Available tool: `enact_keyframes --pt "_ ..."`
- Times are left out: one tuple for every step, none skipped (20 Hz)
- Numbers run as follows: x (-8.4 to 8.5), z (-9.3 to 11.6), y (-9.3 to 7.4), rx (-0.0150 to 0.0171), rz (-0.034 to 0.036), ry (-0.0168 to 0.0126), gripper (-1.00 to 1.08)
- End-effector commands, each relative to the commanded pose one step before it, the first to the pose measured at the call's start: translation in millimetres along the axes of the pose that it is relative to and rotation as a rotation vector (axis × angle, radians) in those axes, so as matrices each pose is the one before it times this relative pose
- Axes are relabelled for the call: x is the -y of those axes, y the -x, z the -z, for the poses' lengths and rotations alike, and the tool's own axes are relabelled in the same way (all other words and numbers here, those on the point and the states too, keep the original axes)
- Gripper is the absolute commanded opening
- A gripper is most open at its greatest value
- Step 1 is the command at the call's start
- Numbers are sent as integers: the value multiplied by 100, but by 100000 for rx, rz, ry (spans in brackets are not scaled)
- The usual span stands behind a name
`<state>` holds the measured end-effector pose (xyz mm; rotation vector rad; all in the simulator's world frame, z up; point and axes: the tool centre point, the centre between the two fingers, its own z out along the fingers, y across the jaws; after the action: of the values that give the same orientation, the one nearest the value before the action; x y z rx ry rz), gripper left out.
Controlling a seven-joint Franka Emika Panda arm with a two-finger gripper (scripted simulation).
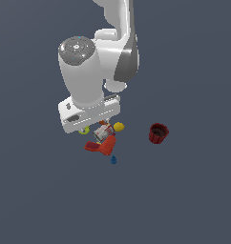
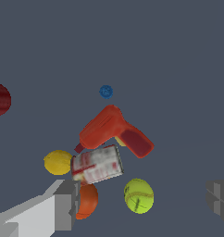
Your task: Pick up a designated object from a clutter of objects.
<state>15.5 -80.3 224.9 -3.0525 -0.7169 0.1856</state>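
Observation:
The glossy red L-shaped tool point(image 2: 115, 131) lies in the middle of the clutter; in the exterior view it point(image 1: 102, 146) lies just below my hand. Touching it is a silver-and-red can point(image 2: 97, 165), also in the exterior view point(image 1: 102, 133). Around them sit a yellow lemon shape point(image 2: 58, 162), an orange ball point(image 2: 87, 200), a yellow-green ball point(image 2: 139, 196) and a tiny blue drop point(image 2: 106, 91). My gripper point(image 2: 144, 203) is open, above the clutter, holding nothing. One finger point(image 2: 65, 205) covers part of the orange ball.
A dark red ribbed cup point(image 1: 158, 133) stands apart at the exterior view's right; its edge shows in the wrist view point(image 2: 0, 99). The arm's white body point(image 1: 86, 71) hides part of the clutter in the exterior view. The floor is plain dark grey.

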Motion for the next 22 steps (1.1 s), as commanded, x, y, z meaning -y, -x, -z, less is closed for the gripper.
enact_keyframes --pt "-511 -1303 -92 1413 6356 -426 108" --pt "-198 -520 -22 551 2482 -205 108" --pt "-196 -523 -15 543 2484 -222 108" --pt "-194 -525 -9 535 2487 -239 108" --pt "-192 -528 -3 526 2489 -256 108" --pt "-190 -530 2 517 2492 -272 108" --pt "-187 -533 8 507 2494 -289 108" --pt "-185 -535 14 497 2496 -304 108" --pt "-181 -538 19 487 2499 -320 108" --pt "-178 -540 24 475 2501 -335 108" --pt "-175 -543 30 464 2503 -350 108" --pt "-172 -545 34 452 2506 -364 108" --pt "-168 -548 39 439 2508 -378 108" --pt "-164 -550 43 426 2511 -392 108" --pt "-160 -553 48 413 2514 -405 108" --pt "-156 -555 52 399 2516 -418 108" --pt "-152 -557 56 385 2519 -430 108" --pt "-148 -560 60 370 2521 -442 108" --pt "-143 -562 64 355 2523 -453 108" --pt "-138 -564 67 340 2526 -464 108" --pt "-133 -562 70 322 2508 -470 108" --pt "-122 -539 69 293 2397 -458 108"
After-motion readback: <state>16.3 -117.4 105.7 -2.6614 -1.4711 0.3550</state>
